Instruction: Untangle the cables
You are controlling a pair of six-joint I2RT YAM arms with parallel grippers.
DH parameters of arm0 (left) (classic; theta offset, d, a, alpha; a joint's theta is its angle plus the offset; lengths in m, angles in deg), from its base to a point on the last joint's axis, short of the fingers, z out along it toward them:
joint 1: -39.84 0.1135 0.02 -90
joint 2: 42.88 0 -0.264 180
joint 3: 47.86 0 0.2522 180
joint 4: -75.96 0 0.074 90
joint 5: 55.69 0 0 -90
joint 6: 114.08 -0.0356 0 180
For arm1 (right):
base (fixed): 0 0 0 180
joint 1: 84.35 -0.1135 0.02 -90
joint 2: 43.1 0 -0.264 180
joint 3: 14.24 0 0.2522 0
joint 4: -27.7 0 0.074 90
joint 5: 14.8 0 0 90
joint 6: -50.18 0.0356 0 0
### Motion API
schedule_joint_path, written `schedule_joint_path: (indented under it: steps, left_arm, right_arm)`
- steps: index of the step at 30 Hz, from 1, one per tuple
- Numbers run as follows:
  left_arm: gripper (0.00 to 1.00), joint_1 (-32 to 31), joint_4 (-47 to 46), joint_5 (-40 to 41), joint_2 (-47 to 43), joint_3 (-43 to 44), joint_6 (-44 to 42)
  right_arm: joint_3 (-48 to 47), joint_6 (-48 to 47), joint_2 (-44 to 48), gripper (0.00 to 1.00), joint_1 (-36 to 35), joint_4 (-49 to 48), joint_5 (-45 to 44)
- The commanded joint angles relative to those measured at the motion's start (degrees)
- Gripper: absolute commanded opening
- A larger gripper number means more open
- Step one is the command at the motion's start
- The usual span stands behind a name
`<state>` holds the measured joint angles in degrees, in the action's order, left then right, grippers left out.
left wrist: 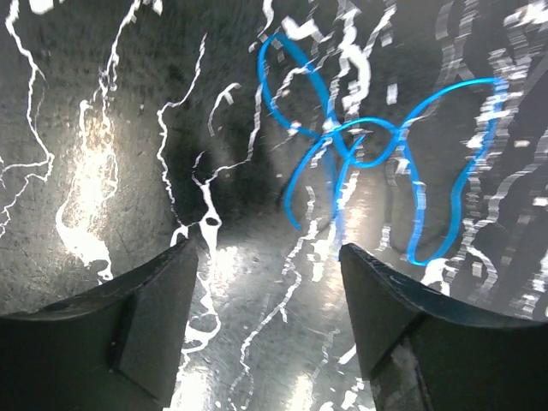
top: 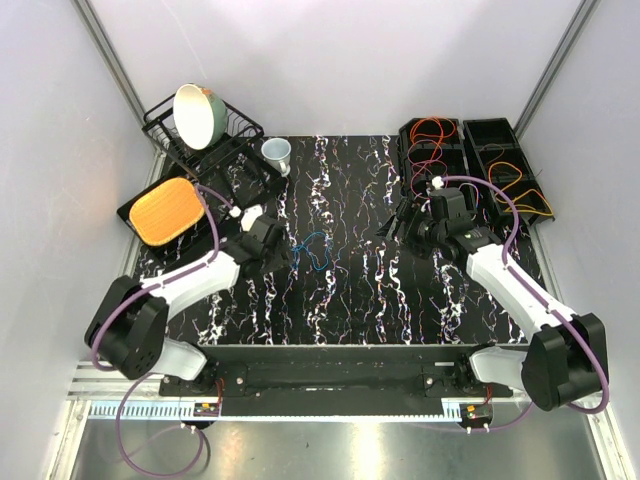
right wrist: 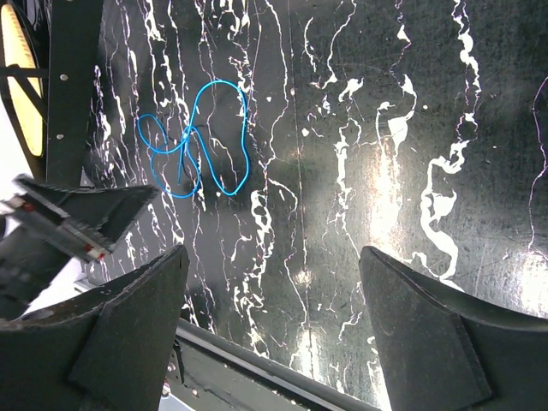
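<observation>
- The thin blue cable [top: 313, 250] [left wrist: 355, 137] [right wrist: 190, 141] lies in loose, crossed loops on the black white-veined table [top: 350, 300], left of centre, touching neither gripper.
- The left gripper [top: 272, 246] [left wrist: 265, 317] is just beside it, towards the left edge, jaws wide apart, holding nothing.
- The right gripper [top: 404, 222] [right wrist: 274, 325], right of centre, is likewise spread and empty.
- In black plastic trays [top: 488, 124] at the far right corner lie thin orange and red cables [top: 432, 130].
</observation>
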<state>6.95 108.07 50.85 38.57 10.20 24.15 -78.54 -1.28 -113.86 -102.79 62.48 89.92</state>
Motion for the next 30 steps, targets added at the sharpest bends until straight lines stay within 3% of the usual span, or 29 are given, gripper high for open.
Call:
schedule_joint_path:
  steps: [1,9,13,16,17,20,22,26,30]
  left_arm:
    - [0.73,-0.08,-3.14,-0.27,-2.88,0.26,-1.90]
    - [0.72,-0.08,-2.61,0.08,4.15,6.68,-2.35]
    - [0.65,0.01,-2.53,0.43,8.98,8.88,-2.52]
    - [0.48,0.01,-2.62,0.25,10.30,9.41,-2.44]
    - [0.38,0.01,-2.70,0.08,10.83,9.32,-2.44]
    - [0.26,0.01,-2.88,-0.45,11.27,8.88,-2.26]
    - [0.01,0.01,-2.27,-1.15,11.62,9.14,-2.26]
    - [0.00,-3.13,4.23,0.93,8.04,17.81,-6.63]
    - [0.00,-5.52,10.30,0.43,-2.76,27.93,-12.89]
  right_arm:
    - [-0.87,-1.02,-0.86,0.87,-0.20,-0.71,1.54]
    - [0.79,-0.31,1.85,0.87,-0.20,-0.80,1.28]
    - [1.68,-0.40,2.73,0.87,-0.20,-0.45,1.54]
    - [1.94,-0.40,2.91,0.87,-0.20,-0.10,1.63]
    - [2.03,-0.49,3.00,0.87,-0.20,-0.01,1.63]
    - [1.94,-0.93,2.91,0.87,-0.20,0.17,1.36]
    - [1.59,-0.93,2.47,0.87,-0.11,0.34,1.45]
    - [-0.77,-1.45,0.72,0.87,-0.20,0.34,2.59]
    - [-4.82,-2.33,0.45,0.88,-0.20,0.34,5.31]
